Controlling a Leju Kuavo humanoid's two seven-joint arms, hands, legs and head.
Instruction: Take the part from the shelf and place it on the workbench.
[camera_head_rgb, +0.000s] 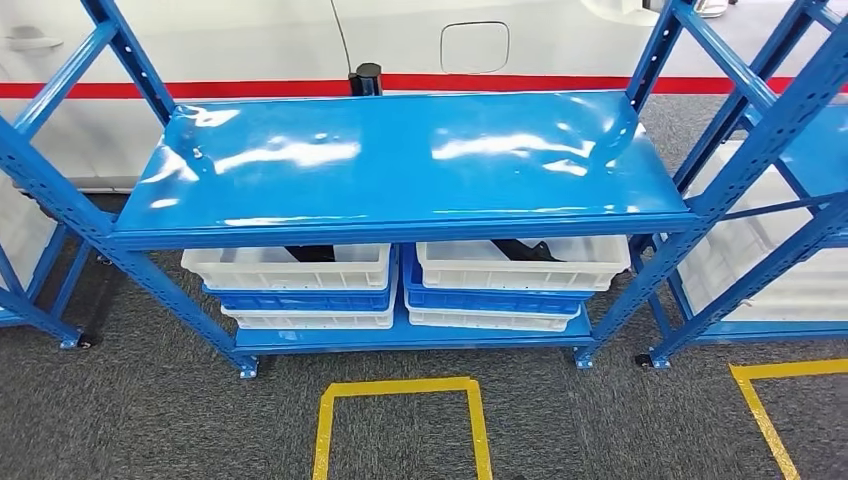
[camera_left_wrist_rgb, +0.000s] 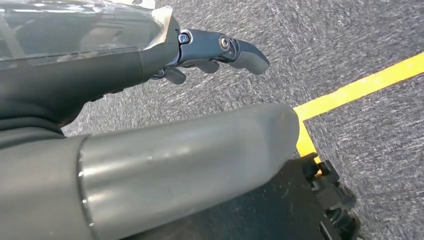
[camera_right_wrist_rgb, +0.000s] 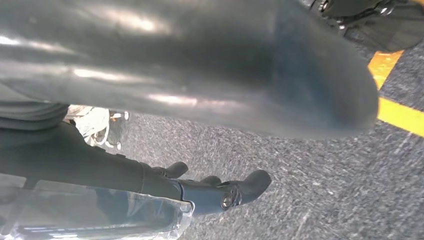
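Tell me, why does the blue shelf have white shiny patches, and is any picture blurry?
Head view: the white patches are glare from lights on the glossy shelf top. Right wrist view: the near grey thumb is soft and blurred. Left wrist view: the carpet looks streaky.

no readable text, label, brand or number is showing in any view: nothing legible on the blue shelf (camera_head_rgb: 400, 160), the white bins (camera_head_rgb: 290, 268), or the grey carpet (camera_head_rgb: 150, 420) with its yellow tape lines (camera_head_rgb: 400, 388).

Grey carpet (camera_head_rgb: 150, 420), yellow floor tape (camera_head_rgb: 400, 387), white vehicle (camera_head_rgb: 250, 40) behind, seemingly parked.
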